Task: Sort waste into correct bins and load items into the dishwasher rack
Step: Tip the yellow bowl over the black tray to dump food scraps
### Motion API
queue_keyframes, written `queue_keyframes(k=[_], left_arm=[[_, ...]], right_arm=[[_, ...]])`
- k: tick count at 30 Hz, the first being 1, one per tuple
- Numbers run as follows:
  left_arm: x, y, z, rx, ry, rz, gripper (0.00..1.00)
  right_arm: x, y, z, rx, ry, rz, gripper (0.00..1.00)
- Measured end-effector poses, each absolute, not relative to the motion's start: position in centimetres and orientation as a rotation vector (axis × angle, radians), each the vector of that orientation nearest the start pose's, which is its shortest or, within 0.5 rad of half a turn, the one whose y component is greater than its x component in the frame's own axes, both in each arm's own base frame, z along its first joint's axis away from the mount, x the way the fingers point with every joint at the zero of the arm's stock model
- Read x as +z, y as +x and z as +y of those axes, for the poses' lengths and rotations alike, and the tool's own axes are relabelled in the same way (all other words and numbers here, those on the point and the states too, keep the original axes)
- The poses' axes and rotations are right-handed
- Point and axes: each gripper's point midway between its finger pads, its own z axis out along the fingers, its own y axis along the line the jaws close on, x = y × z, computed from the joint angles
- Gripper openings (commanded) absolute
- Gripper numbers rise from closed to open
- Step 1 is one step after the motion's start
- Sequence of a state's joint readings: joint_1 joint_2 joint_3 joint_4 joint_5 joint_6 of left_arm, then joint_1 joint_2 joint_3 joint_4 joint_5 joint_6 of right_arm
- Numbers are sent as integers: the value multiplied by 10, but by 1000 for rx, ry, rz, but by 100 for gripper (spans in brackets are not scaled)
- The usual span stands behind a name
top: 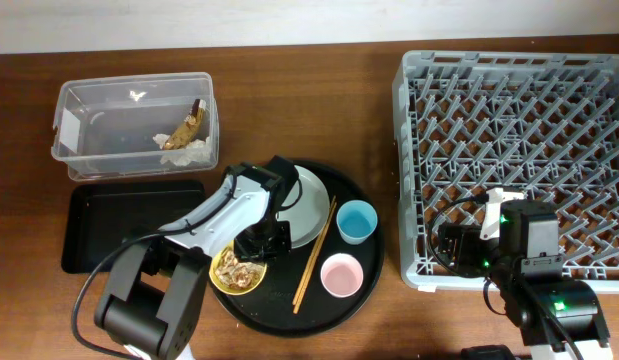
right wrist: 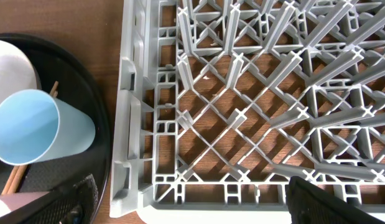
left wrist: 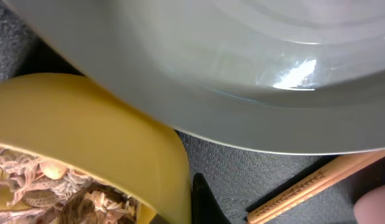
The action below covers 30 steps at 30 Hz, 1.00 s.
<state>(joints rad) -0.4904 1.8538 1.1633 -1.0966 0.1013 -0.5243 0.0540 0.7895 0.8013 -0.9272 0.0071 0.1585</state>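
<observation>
No legible text in any view; white label (top: 66, 124) on the clear tub (top: 134, 100) is too small to read; faint marks along the chopstick (left wrist: 310, 186) are blurred and unreadable.

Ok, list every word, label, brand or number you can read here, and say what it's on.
No text can be read in any view.
The white label on the clear tub: too small to show any print.
The snack wrapper in that tub: print too small to read.
The chopstick in the left wrist view: faint marks along its side, too blurred to read.
</observation>
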Motion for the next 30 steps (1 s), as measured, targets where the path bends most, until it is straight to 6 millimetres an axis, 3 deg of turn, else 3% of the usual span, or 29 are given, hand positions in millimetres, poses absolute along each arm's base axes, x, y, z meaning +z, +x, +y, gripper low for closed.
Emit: queue_keyframes(k=[7, 12, 19, 30], left_arm=[[40, 238, -142, -32, -67, 3293, 0], [86, 265, -124, -152, -114, 3120, 0], [103, 305, -54, -265, -242, 2990, 0], [121, 328, 13, -623, -295, 2782, 0]], right_arm=[[169, 228, 11, 81, 132, 2485, 98], [169, 228, 11, 81, 133, 2485, 98], [169, 228, 11, 80, 132, 2485, 98], [169, 228, 11, 81, 132, 2485, 98]])
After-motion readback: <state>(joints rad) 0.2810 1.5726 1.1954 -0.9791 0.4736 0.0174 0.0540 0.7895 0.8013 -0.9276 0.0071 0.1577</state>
